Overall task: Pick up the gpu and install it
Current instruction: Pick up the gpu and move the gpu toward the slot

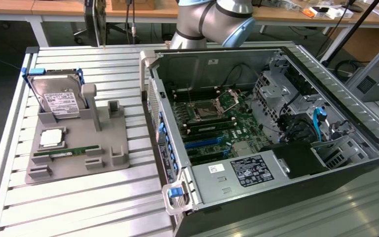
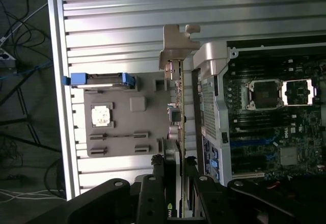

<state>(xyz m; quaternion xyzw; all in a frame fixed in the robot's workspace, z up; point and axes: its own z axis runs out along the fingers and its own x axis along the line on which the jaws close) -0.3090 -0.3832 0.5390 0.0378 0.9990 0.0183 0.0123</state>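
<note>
Seen from the wrist camera, the gripper [image 2: 174, 167] has its 2 black fingers [image 2: 157, 175] partly closed, clamping the gpu [image 2: 179, 107]. The card is held edge-on, its silver bracket [image 2: 178, 46] farthest from the fingers. It hangs raised over the gap between the gray parts holder [image 2: 122, 127] and the open computer case [image 2: 210, 96].
</note>
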